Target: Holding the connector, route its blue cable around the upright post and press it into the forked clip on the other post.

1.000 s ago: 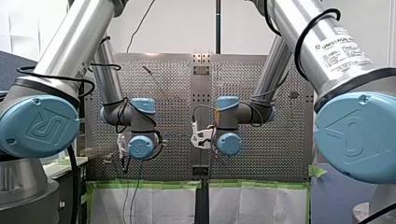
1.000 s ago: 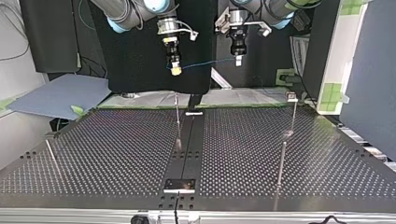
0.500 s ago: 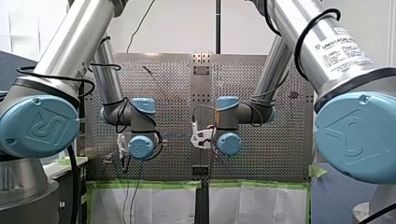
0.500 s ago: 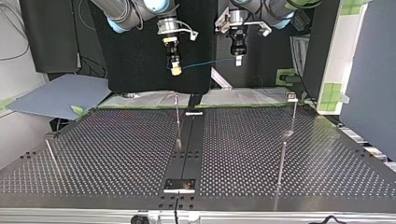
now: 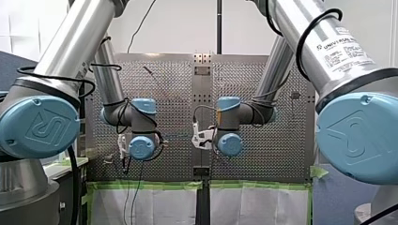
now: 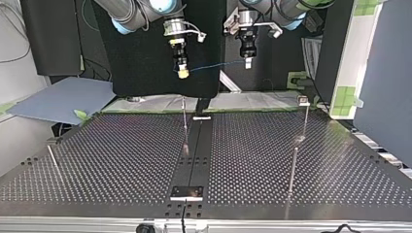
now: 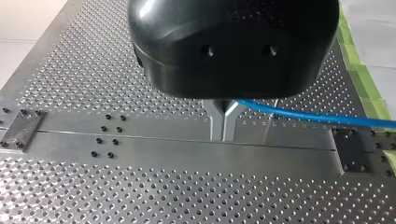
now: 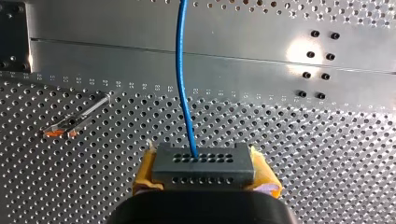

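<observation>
Nothing moved; connector [image 8: 204, 164] sits clamped in my right gripper [image 8: 205, 171].

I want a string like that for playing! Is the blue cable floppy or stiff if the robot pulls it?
Probably bendy but slightly springy: the blue cable spans from my right pincer to my left pincer with only a gentle curve. It looks thin, so it is likely light. Leaving the connector, it curves softly, so it should bend without kinking.
</observation>
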